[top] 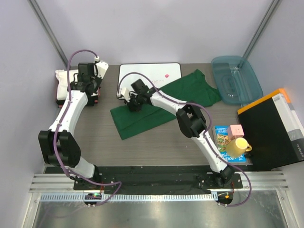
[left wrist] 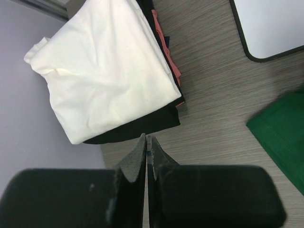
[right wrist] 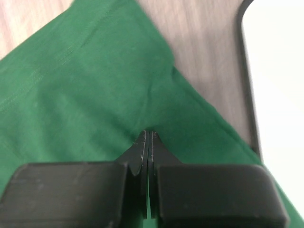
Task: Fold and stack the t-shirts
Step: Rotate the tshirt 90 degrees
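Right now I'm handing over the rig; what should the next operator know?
Left gripper: shut, empty, near the white t-shirt.
Right gripper: shut on the green t-shirt, mid-table.
Done: the white t-shirt lies folded on the black t-shirt, at the far left.
To do: fold the green t-shirt, then put it on top of them.
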